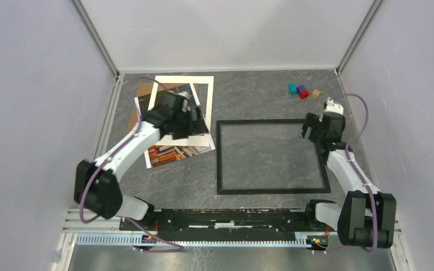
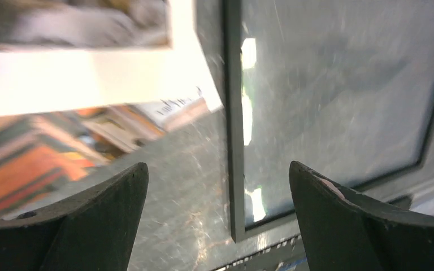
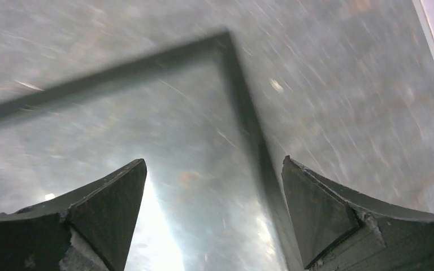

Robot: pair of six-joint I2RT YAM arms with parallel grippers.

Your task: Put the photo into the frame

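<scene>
Two pairs of fingers are hanging released and empty: the left fingers (image 2: 217, 172) above the edge of the stack beside the frame (image 1: 271, 191), the right fingers (image 3: 215, 169) above the frame's far right corner. One photo (image 1: 172, 153) is lying on the worktop (image 1: 260, 96) just left of the one frame, partly under one white mat (image 1: 200, 82) and overlapping one brown board (image 1: 141, 93). Insertion is apparently not yet beginning: grasping and placing are remaining.

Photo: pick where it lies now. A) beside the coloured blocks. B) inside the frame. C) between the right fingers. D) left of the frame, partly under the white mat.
D: the photo lies left of the frame, partly under the mat; the frame holds no print.
</scene>
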